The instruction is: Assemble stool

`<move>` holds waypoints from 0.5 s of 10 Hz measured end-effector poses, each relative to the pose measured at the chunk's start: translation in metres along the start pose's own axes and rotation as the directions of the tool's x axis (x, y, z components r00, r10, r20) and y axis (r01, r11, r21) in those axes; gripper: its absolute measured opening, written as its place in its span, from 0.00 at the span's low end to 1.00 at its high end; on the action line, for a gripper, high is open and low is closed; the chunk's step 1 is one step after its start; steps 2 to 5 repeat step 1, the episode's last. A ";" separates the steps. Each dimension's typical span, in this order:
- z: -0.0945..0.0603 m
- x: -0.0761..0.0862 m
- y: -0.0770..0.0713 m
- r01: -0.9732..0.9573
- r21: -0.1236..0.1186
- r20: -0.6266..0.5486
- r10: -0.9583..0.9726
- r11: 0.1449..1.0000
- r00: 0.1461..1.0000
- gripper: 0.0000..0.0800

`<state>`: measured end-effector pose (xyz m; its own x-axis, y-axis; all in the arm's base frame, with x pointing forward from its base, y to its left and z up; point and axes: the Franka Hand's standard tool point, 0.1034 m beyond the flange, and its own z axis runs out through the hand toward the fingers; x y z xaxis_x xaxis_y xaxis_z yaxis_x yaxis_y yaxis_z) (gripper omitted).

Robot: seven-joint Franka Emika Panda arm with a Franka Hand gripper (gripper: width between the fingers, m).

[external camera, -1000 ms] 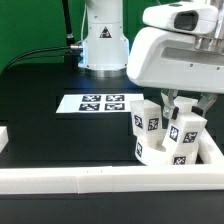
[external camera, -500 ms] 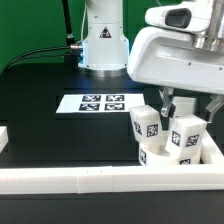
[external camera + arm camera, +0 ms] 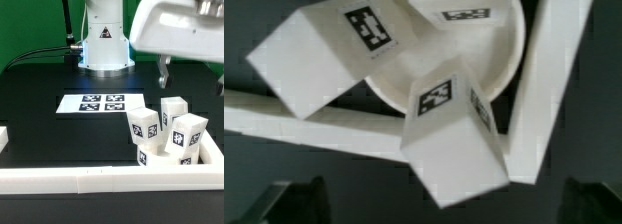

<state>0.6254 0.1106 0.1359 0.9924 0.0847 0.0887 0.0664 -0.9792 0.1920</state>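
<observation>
The stool stands upside down in the corner of the rails at the exterior view's right. Its round white seat (image 3: 150, 154) lies low, and three tagged leg blocks (image 3: 143, 125) (image 3: 173, 109) (image 3: 188, 134) stick up from it, tilted outward. My gripper (image 3: 192, 78) hangs above the legs, open and empty, touching nothing. In the wrist view the seat (image 3: 473, 55) shows below with the legs (image 3: 327, 55) (image 3: 455, 145) (image 3: 464, 12) on it. The dark fingers (image 3: 295, 202) stand wide apart on either side.
The marker board (image 3: 100, 103) lies on the black table before the robot base (image 3: 103, 40). White rails run along the front (image 3: 80, 178) and the right (image 3: 213, 150), and also show in the wrist view (image 3: 553, 90). Another white piece (image 3: 3, 138) sits at the left edge.
My gripper has risen from around the rear leg block to well above the stool, and the block now stands free. The stool has shifted and turned slightly.
</observation>
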 end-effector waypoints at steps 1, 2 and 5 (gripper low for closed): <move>0.003 -0.001 0.000 0.000 -0.002 0.003 0.000 1.000 1.000 0.81; 0.003 -0.001 0.000 0.000 -0.002 0.003 0.000 1.000 1.000 0.81; 0.003 -0.001 0.000 0.000 -0.002 0.003 0.000 1.000 1.000 0.81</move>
